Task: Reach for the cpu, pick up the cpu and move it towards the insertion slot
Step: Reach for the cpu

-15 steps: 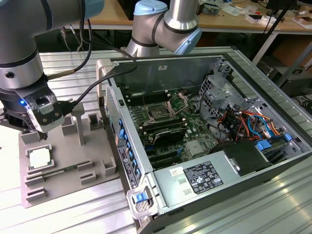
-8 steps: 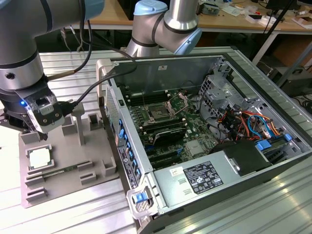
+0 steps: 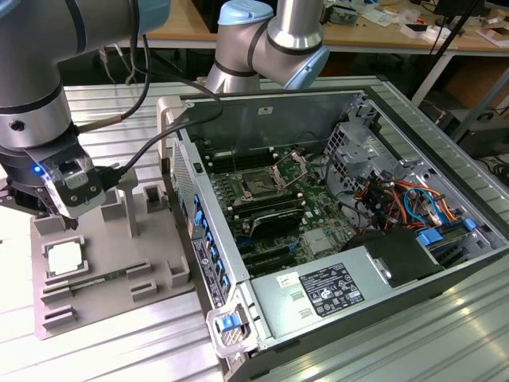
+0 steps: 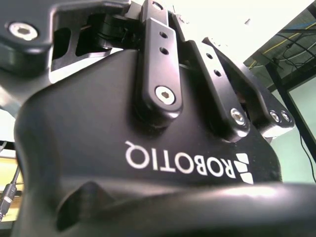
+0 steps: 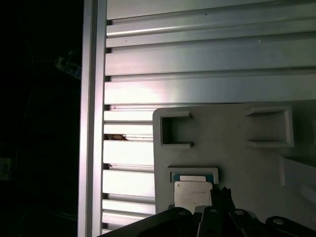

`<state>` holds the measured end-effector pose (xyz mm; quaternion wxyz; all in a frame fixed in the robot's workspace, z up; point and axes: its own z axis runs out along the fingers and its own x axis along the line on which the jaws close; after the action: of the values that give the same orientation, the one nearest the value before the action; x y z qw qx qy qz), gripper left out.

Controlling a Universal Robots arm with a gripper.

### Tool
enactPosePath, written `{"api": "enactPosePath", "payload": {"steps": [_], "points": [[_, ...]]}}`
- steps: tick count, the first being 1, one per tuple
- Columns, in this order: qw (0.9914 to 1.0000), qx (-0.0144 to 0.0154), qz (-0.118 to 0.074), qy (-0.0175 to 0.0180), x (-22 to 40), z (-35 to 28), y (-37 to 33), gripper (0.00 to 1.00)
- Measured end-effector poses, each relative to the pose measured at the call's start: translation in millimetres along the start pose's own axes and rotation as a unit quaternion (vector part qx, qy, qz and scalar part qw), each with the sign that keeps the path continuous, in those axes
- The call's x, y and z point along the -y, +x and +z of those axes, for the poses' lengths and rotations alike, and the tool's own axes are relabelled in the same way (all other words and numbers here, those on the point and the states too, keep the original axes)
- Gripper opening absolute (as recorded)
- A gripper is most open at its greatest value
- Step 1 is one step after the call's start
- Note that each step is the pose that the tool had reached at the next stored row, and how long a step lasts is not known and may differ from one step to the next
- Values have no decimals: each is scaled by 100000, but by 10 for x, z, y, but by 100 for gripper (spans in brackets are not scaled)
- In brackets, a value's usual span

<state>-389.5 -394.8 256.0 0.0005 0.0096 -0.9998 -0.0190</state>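
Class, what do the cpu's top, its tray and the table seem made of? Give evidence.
cpu: the top looks like metal, with a pale silvery sheen.
tray: probably plastic, with a matt uniform grey finish and blocky moulded shapes.
table: likely aluminium, in bright ribbed profiles that catch reflections.

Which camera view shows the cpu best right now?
The exterior view: the whole cpu lies uncovered in its grey tray near the gripper. The first wrist view has it closer, its near edge behind the gripper. The second wrist view faces the gripper's black body.
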Motion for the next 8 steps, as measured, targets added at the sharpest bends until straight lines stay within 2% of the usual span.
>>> {"api": "enactPosePath", "payload": {"steps": [8], "points": [[100000, 4, -2, 6, 1, 22, 1, 11]]}}
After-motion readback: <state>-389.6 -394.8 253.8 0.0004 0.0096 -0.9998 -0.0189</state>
